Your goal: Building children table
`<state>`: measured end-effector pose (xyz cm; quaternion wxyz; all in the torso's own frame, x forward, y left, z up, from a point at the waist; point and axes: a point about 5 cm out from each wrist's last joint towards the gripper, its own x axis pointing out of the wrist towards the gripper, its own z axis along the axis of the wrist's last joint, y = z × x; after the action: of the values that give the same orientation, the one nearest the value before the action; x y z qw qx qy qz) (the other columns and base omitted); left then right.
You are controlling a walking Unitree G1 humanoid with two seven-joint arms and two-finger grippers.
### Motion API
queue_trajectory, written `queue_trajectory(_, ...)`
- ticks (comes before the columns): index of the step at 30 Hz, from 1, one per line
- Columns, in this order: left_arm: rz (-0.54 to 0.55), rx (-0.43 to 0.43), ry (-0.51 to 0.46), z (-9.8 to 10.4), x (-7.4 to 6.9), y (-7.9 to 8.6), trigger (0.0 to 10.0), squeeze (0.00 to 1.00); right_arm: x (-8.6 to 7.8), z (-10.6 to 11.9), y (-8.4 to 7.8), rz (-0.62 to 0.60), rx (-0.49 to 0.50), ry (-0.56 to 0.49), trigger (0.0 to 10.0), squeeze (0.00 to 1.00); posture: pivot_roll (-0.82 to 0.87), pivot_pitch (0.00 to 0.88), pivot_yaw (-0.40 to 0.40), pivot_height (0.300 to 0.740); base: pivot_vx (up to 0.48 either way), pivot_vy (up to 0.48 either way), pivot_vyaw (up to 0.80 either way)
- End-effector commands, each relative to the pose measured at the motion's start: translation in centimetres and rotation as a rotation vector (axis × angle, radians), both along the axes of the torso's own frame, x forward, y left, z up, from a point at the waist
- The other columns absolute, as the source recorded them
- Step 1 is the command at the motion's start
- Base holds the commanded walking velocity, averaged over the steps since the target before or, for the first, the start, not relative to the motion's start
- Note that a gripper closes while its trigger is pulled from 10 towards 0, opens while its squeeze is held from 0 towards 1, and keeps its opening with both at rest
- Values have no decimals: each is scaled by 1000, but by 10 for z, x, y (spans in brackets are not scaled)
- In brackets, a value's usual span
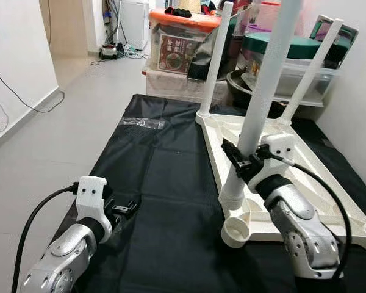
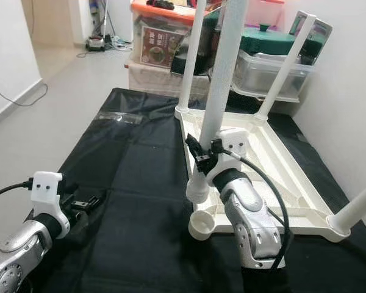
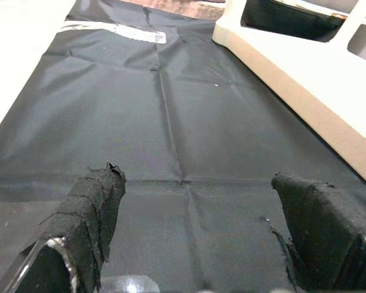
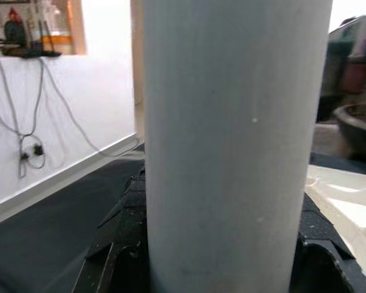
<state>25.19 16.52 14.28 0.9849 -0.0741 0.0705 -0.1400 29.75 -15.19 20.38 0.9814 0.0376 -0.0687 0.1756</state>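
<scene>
Right gripper [image 1: 243,160] is clamped low on the table leg [image 1: 262,97], just above the corner socket of the upside-down tabletop [image 1: 329,201]; looks like light, stiff, slick plastic, so grip near the base, while left gripper [image 3: 201,235] idles open beside the tabletop.

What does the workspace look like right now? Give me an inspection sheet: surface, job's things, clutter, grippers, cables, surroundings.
Surface: black sheet spread on a worktable above a grey tiled floor.
Job's things: white table top lies upside down on the sheet; two far legs stand upright in their corners; the near leg stands by the near-left corner socket; a further leg shows at the near-right corner.
Clutter: clear plastic strip on the sheet.
Grippers: right gripper shut on the near leg; left gripper open, low over the sheet, holding nothing.
Cables: black cable from each wrist; wires along the left wall.
Surroundings: storage bins and pots behind the table; white walls.
</scene>
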Motion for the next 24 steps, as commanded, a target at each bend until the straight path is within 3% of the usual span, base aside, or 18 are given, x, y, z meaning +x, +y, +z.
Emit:
queue_trajectory(1, -27, -13, -17, 2, -3, -6, 10000, 0, 1, 0, -1, -5, 33, 22, 10000, 0, 61, 0, -140, 740, 0, 0, -756)
queue_trajectory(8, -45, -21, -35, 3, -4, -9, 10000, 0, 2, 1, -1, -18, 20, 10, 10000, 0, 58, 0, -140, 740, 0, 0, -630)
queue_trajectory(24, -49, -36, -51, 6, -3, -11, 10000, 0, 4, 1, 3, -13, 1, 12, 10000, 0, 62, 0, -141, 740, -90, 0, 0)
